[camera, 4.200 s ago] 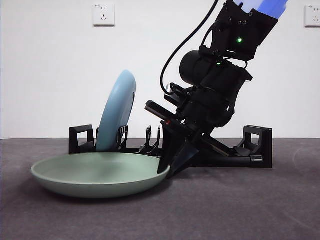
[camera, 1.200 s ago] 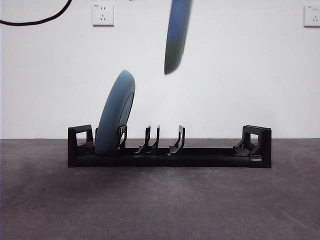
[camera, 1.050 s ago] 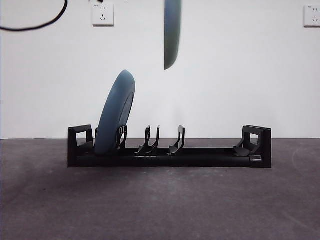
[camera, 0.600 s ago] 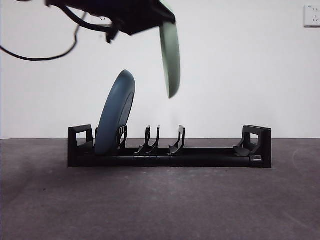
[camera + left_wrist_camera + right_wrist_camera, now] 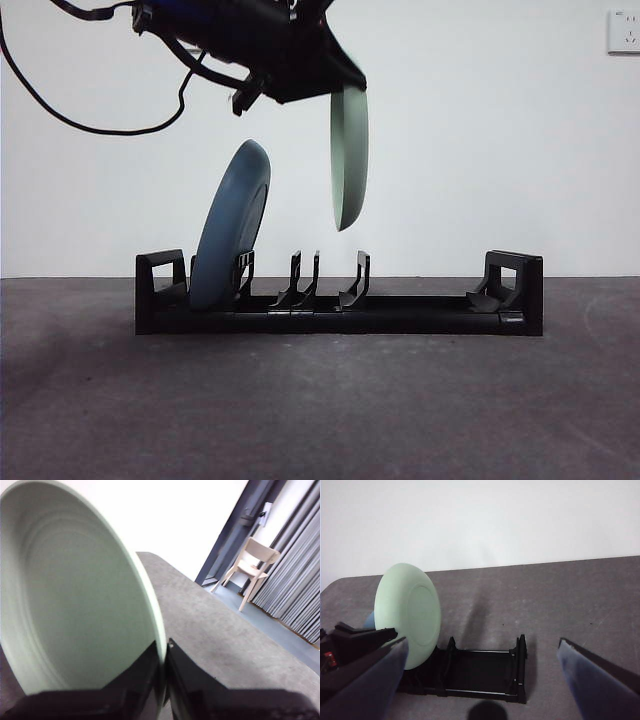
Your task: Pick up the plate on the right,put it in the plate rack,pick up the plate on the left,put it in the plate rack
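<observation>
The left gripper (image 5: 162, 680) is clamping the rim of the green plate (image 5: 349, 158), its 2 jaws pressing on either side of the edge. The plate is hanging upright in the air, above the middle prongs of the plate rack (image 5: 340, 296) and apart from them. The blue plate (image 5: 231, 227) is leaning in the rack's left end. The right gripper (image 5: 482, 680) is waiting high, jaws spread wide, probably in front of the rack.

no text, label, brand or number can be read on anything in these views.
</observation>
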Controlling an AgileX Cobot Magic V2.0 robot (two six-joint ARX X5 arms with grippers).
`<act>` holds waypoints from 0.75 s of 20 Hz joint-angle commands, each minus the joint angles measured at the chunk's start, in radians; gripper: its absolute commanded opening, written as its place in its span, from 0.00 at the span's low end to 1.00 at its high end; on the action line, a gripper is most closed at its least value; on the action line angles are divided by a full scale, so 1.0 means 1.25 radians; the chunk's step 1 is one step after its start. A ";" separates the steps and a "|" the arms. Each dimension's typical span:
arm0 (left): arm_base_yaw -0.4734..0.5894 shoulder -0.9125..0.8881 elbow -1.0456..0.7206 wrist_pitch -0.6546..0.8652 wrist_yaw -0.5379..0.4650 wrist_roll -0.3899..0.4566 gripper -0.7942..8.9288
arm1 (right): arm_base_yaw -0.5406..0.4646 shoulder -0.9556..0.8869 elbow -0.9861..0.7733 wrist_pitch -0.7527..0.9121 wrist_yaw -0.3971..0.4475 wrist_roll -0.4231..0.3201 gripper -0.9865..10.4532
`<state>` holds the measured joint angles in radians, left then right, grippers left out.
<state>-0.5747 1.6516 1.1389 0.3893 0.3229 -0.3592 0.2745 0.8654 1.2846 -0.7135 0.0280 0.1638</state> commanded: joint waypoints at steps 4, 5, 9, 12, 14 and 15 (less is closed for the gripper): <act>0.001 0.035 0.000 0.010 -0.004 0.023 0.07 | 0.001 -0.001 -0.004 0.000 0.001 -0.007 0.52; 0.001 0.042 0.000 0.003 -0.005 0.031 0.07 | 0.001 -0.001 -0.004 0.000 0.001 -0.007 0.52; 0.000 0.062 0.000 -0.035 -0.014 0.069 0.07 | 0.001 -0.001 -0.004 -0.002 0.001 -0.007 0.52; 0.000 0.067 0.000 -0.065 -0.036 0.087 0.07 | 0.001 -0.001 -0.004 -0.002 0.001 -0.007 0.52; -0.002 0.069 0.000 -0.075 -0.044 0.088 0.07 | 0.001 -0.001 -0.004 -0.002 0.001 -0.007 0.52; -0.002 0.069 0.000 -0.078 -0.044 0.088 0.08 | 0.001 -0.001 -0.004 -0.002 0.001 -0.007 0.52</act>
<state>-0.5751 1.7332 1.1389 0.2825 0.2764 -0.2806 0.2745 0.8654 1.2846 -0.7181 0.0280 0.1635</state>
